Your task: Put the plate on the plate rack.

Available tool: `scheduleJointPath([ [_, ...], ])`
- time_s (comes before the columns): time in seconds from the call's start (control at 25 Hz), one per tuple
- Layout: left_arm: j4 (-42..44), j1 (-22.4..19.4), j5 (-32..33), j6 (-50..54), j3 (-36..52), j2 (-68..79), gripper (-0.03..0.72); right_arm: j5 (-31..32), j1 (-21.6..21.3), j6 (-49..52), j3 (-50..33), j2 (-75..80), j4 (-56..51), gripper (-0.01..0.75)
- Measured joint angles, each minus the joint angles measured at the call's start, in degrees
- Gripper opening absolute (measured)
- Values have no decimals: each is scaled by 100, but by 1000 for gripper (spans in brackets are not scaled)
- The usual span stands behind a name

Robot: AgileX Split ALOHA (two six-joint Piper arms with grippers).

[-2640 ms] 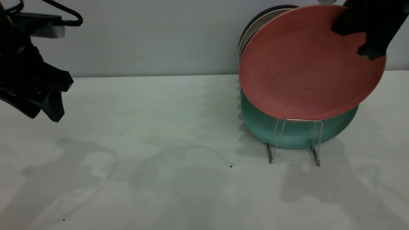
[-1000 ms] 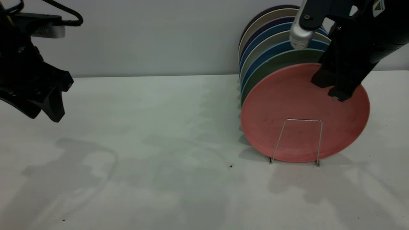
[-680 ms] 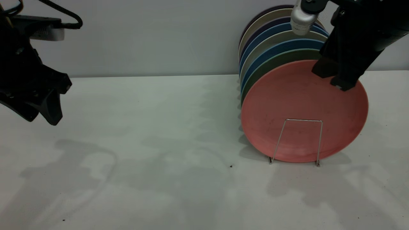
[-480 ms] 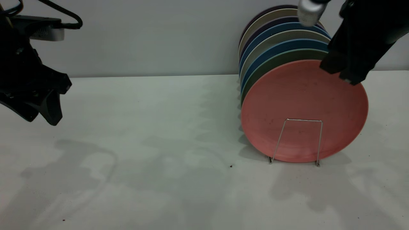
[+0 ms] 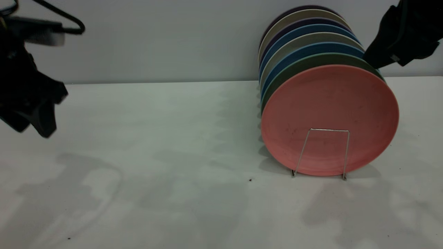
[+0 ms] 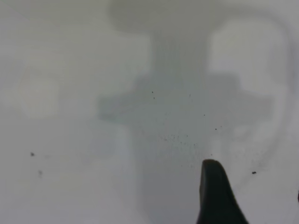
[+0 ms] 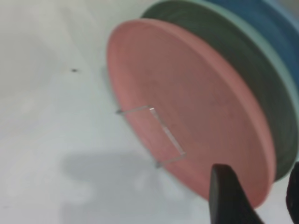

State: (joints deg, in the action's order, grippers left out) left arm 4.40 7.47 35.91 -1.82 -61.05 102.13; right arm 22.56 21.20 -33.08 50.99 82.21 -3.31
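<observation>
The plate [image 5: 329, 119] stands upright in the plate rack [image 5: 320, 153] at centre right, front of the row, and the right gripper [image 5: 394, 52] — jaws spread, empty, upper right — should lift straight clear without nudging it; left gripper [image 5: 33, 119] idles far left, jaws open.

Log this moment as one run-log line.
plate: upright in rack, front slot | right tool: open, clear of plate, upper right | left tool: idle, far left
</observation>
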Motion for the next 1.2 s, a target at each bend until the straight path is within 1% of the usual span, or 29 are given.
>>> scheduleJointPath([
  [0.24,0,0,301,0,0,-914,452,476,-5,172,0,-502,-594,324],
  [0.56,0,0,1016,0,0,-2530,452,1241,-5,352,0,-1741,-1304,301],
  [0.68,-5,0,1379,0,0,-3132,452,1602,-5,470,0,-2255,-1529,295],
  [0.88,-22,0,2020,0,0,-4109,452,2375,-5,779,0,-3069,-1626,295],
  [1.2,-440,0,2762,0,0,-5703,452,3461,-5,1209,0,-4359,-1633,295],
])
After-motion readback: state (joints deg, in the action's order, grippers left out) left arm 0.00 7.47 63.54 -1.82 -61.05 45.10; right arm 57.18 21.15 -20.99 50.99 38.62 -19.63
